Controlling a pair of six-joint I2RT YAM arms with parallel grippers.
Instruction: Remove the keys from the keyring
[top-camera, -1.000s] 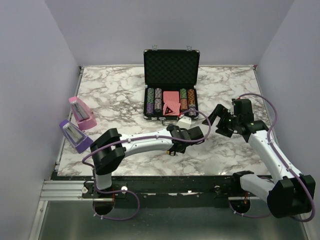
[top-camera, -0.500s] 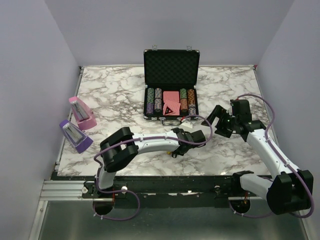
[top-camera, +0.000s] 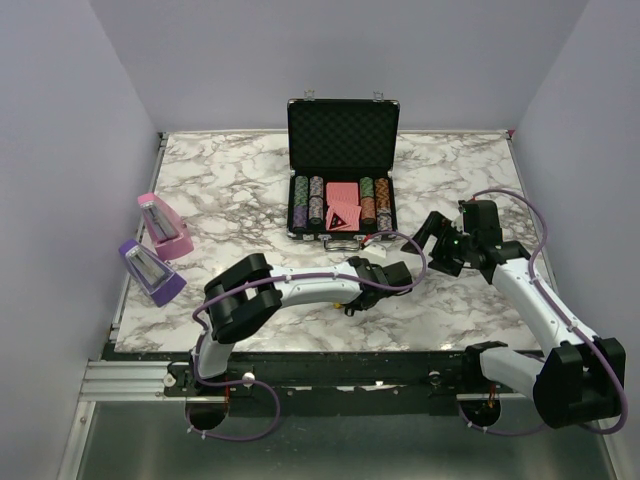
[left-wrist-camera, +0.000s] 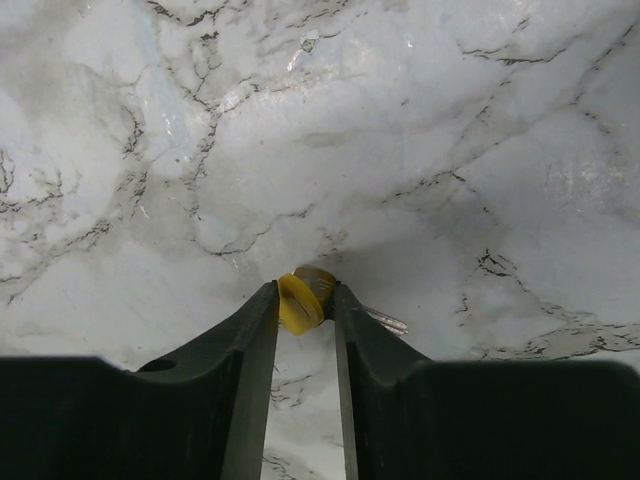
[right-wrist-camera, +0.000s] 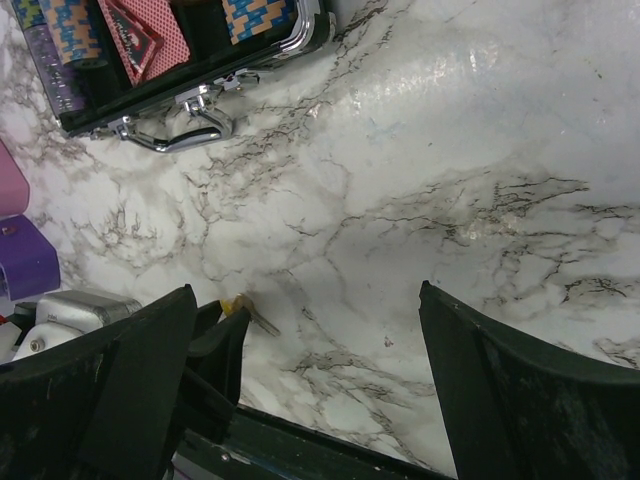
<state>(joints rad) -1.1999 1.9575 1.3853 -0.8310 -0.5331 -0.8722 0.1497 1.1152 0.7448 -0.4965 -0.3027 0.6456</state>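
Note:
My left gripper (left-wrist-camera: 305, 293) is closing on the small yellow keyring (left-wrist-camera: 298, 303) but does not hold it yet at the marble table. A thin silver key (left-wrist-camera: 385, 320) sticks out to the right of the fingers, low over the marble. In the right wrist view the keyring (right-wrist-camera: 237, 303) and key (right-wrist-camera: 262, 320) show at the tip of the left fingers (right-wrist-camera: 215, 345). My right gripper (right-wrist-camera: 305, 290) is wide open and empty, above the table to the right of the keyring. In the top view the left gripper (top-camera: 408, 270) sits close to the right gripper (top-camera: 432, 240); the keyring shows under the left one.
An open black chip case (top-camera: 343, 165) with chips and red cards stands at the back middle; its silver handle (right-wrist-camera: 180, 125) faces the grippers. A pink box (top-camera: 163, 226) and a purple box (top-camera: 150, 270) lie at the left edge.
My left arm's elbow has swung right and its wrist has turned and settled lower. My right gripper has moved slightly down.

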